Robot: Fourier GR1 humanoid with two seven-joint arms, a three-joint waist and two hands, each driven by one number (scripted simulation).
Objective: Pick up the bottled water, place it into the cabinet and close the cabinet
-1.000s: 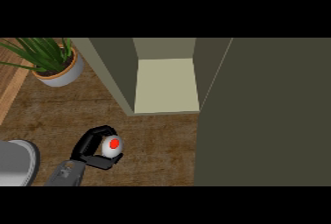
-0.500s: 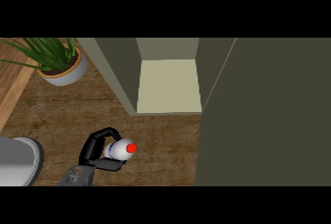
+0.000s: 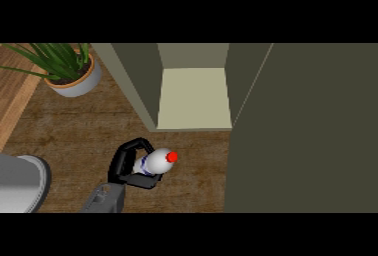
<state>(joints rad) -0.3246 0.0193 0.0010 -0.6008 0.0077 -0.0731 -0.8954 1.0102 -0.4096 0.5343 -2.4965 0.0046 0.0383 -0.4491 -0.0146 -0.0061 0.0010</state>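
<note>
My left hand [image 3: 129, 167] is shut on the bottled water [image 3: 159, 161], a white bottle with a red cap and a blue label band. It is held over the wooden counter [image 3: 81, 130], just in front of the cabinet [image 3: 136, 75]. The cabinet stands open, showing a pale inner shelf [image 3: 193, 97]. Its dark door [image 3: 303, 130] is swung out and fills the right side of the view. The bottle is a short way below and left of the shelf's front edge. My right hand does not show.
A potted green plant [image 3: 70, 75] stands at the back left of the counter. A grey rounded object [image 3: 18, 182] sits at the lower left edge, close to my forearm.
My left hand has carried the bottle to the right and a little farther from me, closer to the cabinet opening. The grip on it has stayed shut.
</note>
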